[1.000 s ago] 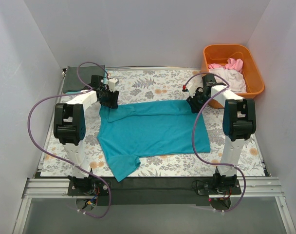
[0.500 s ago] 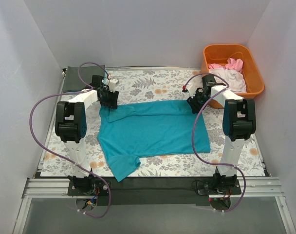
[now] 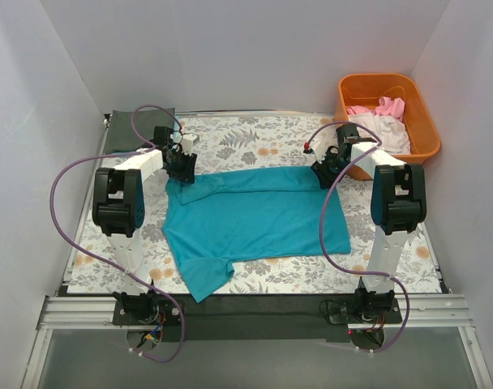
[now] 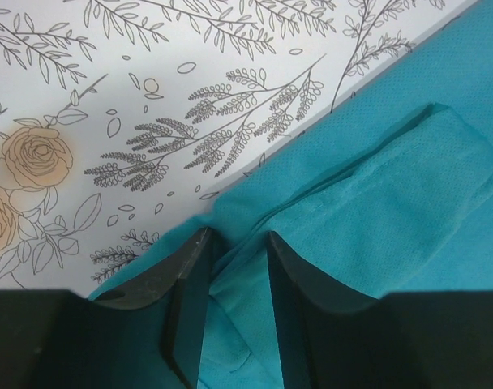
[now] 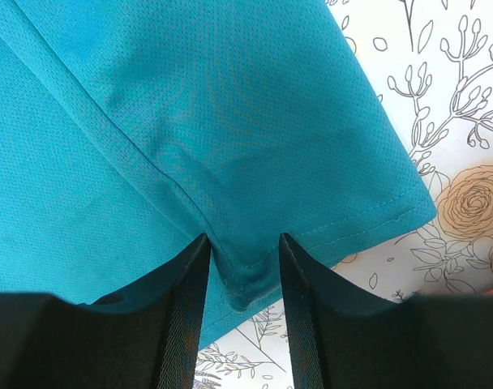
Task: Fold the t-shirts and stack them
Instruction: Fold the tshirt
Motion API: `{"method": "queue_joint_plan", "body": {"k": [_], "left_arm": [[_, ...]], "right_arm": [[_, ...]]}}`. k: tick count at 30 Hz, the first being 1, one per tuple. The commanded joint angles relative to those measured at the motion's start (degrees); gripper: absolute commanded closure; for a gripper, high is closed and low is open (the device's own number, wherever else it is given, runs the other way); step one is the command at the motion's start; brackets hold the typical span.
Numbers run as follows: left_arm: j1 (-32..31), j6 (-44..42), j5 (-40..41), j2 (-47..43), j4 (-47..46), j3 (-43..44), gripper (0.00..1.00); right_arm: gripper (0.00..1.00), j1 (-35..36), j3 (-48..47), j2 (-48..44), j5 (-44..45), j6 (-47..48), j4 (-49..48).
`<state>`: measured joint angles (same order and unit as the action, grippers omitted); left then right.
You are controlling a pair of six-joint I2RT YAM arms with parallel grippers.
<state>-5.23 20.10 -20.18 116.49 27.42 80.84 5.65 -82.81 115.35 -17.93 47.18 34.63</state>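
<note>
The left gripper (image 4: 237, 243) has its jaws drawn in to a narrow gap, with a bunched fold of the teal shirt (image 3: 255, 215) pinched between the fingers (image 4: 186, 312); in the left wrist view the cloth fills that gap and rucks up towards the upper right of the frame. The right gripper (image 5: 242, 247) is closed to much the same width on the shirt's hemmed corner, and a crease runs from the upper left of that view down into the gap. In the top view the shirt lies spread across the middle of the floral cover (image 3: 255, 146), one sleeve at the lower left. The left gripper is at its upper left corner and the right gripper at its upper right corner. A grey shirt (image 3: 133, 134) lies folded at the upper left of the cover. The tub (image 3: 375, 79) at the upper right holds a pink shirt (image 3: 388, 106) and a white shirt (image 3: 384, 131). Against a second ago, the left arm's black elbow has shifted slightly right and the left gripper has nudged a little at its corner. The shirt's outline and the right arm look unchanged.
</note>
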Motion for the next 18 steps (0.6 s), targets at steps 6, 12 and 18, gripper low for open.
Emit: {"method": "queue_joint_plan", "body": {"k": [6,12,18], "left_arm": [[-0.3,-1.38,-0.65,-5.48,3.34,1.17,0.62],[-0.3,-1.64,-0.29,-5.04,3.61,0.9,0.65],[-0.3,-2.17,0.23,-5.57,4.22,0.73,0.67]], "right_arm": [[0.6,0.15,-0.52,-0.56,-0.61,0.63,1.23],[0.61,0.24,-0.6,-0.48,-0.44,0.64,1.23],[0.61,0.24,-0.78,-0.39,-0.17,0.72,1.31]]}}
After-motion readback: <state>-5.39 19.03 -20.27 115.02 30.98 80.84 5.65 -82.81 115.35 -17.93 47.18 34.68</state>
